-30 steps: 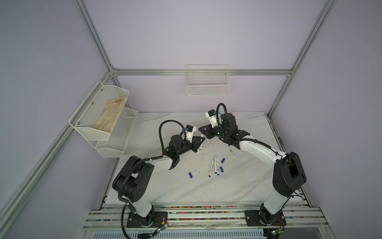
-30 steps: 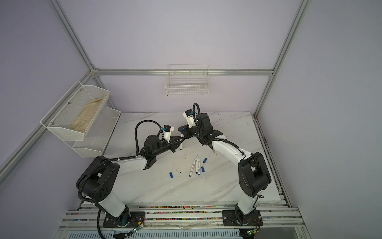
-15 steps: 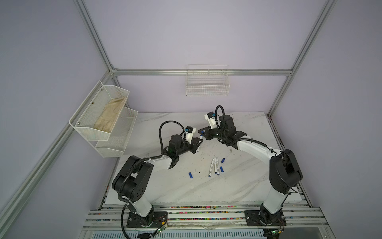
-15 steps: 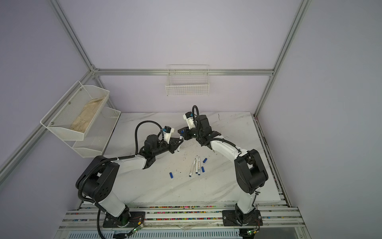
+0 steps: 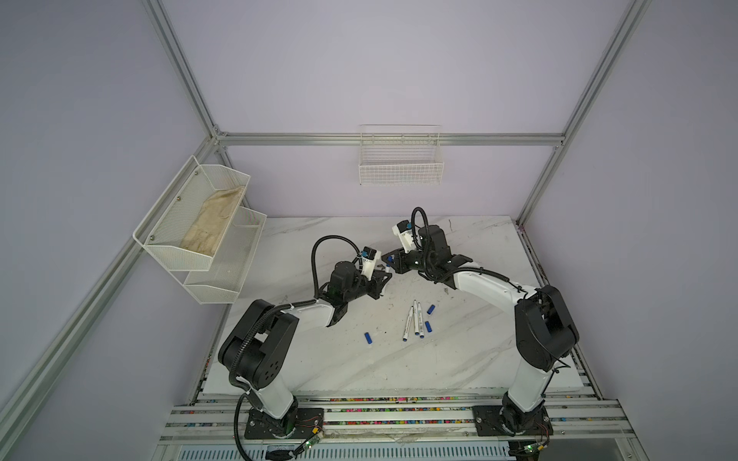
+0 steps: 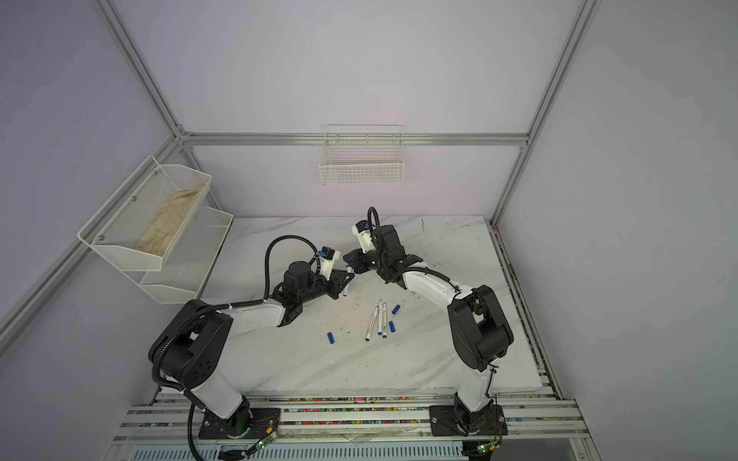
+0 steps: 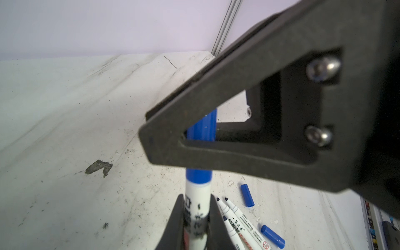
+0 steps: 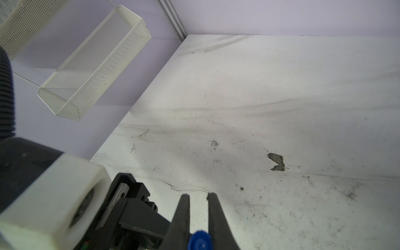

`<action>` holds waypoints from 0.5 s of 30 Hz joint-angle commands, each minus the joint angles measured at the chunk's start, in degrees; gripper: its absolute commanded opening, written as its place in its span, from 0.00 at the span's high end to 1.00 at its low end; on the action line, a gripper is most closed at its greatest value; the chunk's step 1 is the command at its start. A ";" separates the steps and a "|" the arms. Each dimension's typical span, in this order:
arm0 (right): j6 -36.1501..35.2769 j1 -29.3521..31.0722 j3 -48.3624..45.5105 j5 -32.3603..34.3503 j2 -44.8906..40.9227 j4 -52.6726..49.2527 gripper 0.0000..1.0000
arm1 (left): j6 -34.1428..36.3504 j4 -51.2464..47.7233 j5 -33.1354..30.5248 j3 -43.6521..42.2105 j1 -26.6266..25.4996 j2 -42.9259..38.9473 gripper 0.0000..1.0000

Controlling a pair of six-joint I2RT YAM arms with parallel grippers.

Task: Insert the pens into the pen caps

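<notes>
Pen [image 7: 197,207] is clenched in the left hand [image 7: 195,199], raised over the counter [image 5: 459,359] beyond the three loose pens [image 5: 413,323]; the right hand [image 8: 198,194] is clamped on the blue cap [image 7: 200,134], which appears to cover its tip. Best now, I judge: push straight along the barrel, both grips firm, no sideways bend, until the cap seats fully.

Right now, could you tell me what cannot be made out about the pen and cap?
- Right wrist view: the edge cuts off the cap in the right claw; only its end shows.
- Left wrist view: the right claw covers the cap's middle; the tip of the pen in the left claw is hidden.
- Both top views: the join is too small.
</notes>
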 commanded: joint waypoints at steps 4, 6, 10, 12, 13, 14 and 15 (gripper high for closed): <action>-0.51 -2.35 -3.85 -4.82 -0.23 -17.21 1.00 | -10.83 13.33 -18.88 5.70 1.82 0.87 1.00; -0.14 -2.68 -3.37 -4.78 -0.52 -16.85 1.00 | -11.52 13.85 -18.45 3.82 -0.18 1.70 1.00; 1.80 -3.94 -2.94 -4.75 -1.75 -14.56 0.98 | -13.92 14.58 -17.67 0.78 -3.35 3.20 1.00; 3.34 -4.74 -2.78 -5.77 -2.46 -12.55 0.95 | -14.76 15.12 -17.43 -0.90 -4.59 3.77 1.00; 3.97 -4.93 -2.54 -6.11 -2.68 -11.59 0.91 | -15.15 15.25 -17.35 -1.39 -4.92 4.01 1.00; 4.47 -5.22 -2.24 -6.21 -2.93 -10.69 0.86 | -15.70 15.34 -17.08 -1.89 -5.34 4.27 1.00; 4.94 -5.31 -1.73 -6.12 -3.03 -10.05 0.80 | -16.17 15.42 -16.64 -2.25 -5.66 4.56 1.00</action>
